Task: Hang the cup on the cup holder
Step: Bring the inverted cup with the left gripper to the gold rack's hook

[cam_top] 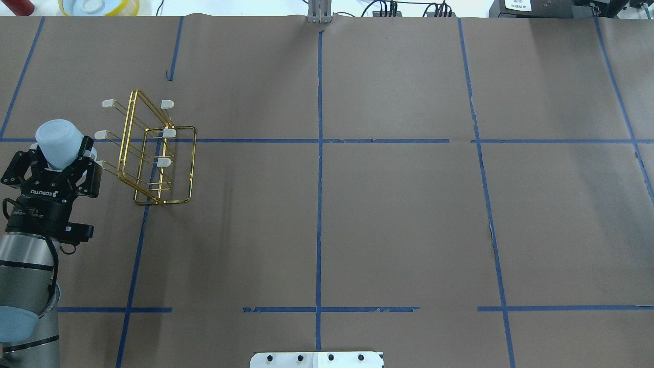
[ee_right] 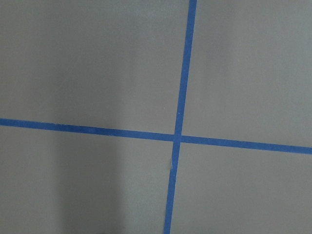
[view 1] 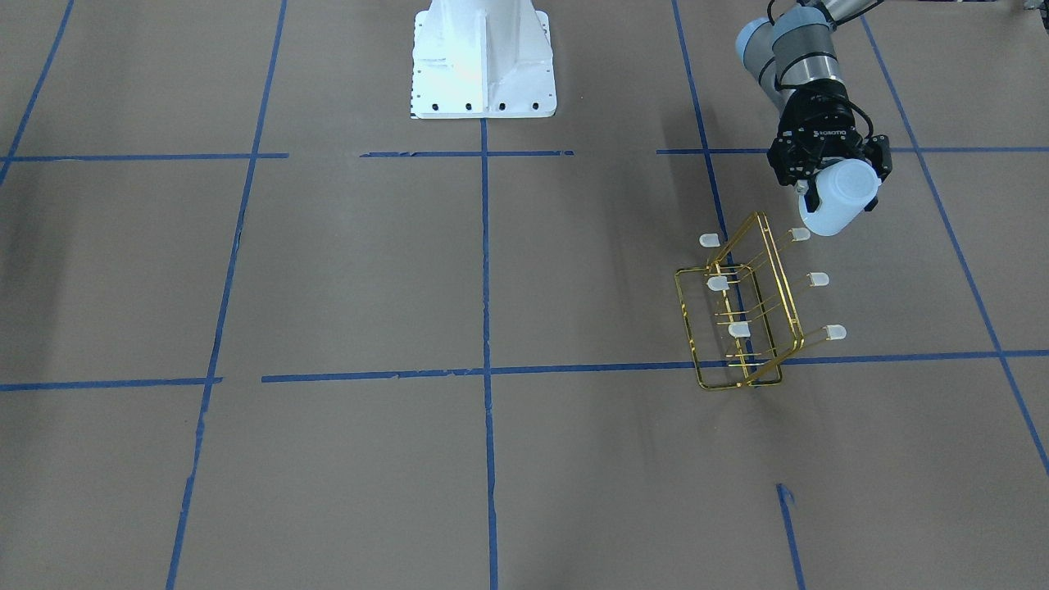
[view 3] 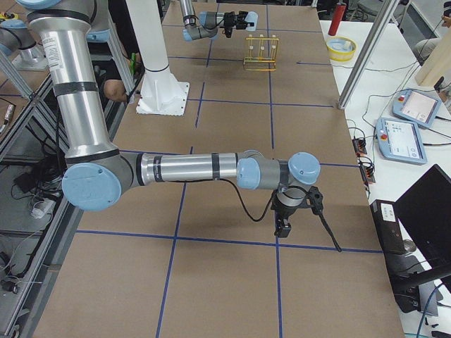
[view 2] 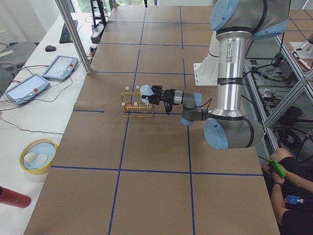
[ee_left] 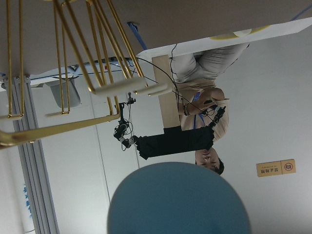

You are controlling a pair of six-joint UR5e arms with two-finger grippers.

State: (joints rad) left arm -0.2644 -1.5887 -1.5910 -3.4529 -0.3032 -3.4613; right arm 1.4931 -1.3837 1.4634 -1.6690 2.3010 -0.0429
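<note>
My left gripper (cam_top: pixel 60 154) is shut on the cup (cam_top: pixel 59 143), a pale blue-white tumbler held off the table with its closed bottom pointing up. The cup also shows in the front view (view 1: pixel 840 197) and fills the bottom of the left wrist view (ee_left: pixel 178 200). The cup holder (cam_top: pixel 194 163), a gold wire rack with white-capped prongs, stands just to the cup's right in the overhead view. Its nearest prong caps (cam_top: pixel 100 135) are close to the cup, apart from it. My right gripper (view 3: pixel 284 224) hangs low over bare table; it is open.
A yellow bowl (cam_top: pixel 99 6) and a red bottle (view 2: pixel 12 197) sit beyond the table's far left edge. The white robot base (view 1: pixel 483 57) is mid-table. Blue tape lines cross the brown table cover (ee_right: pixel 178 136). An operator stands behind the rack (ee_left: pixel 195 131).
</note>
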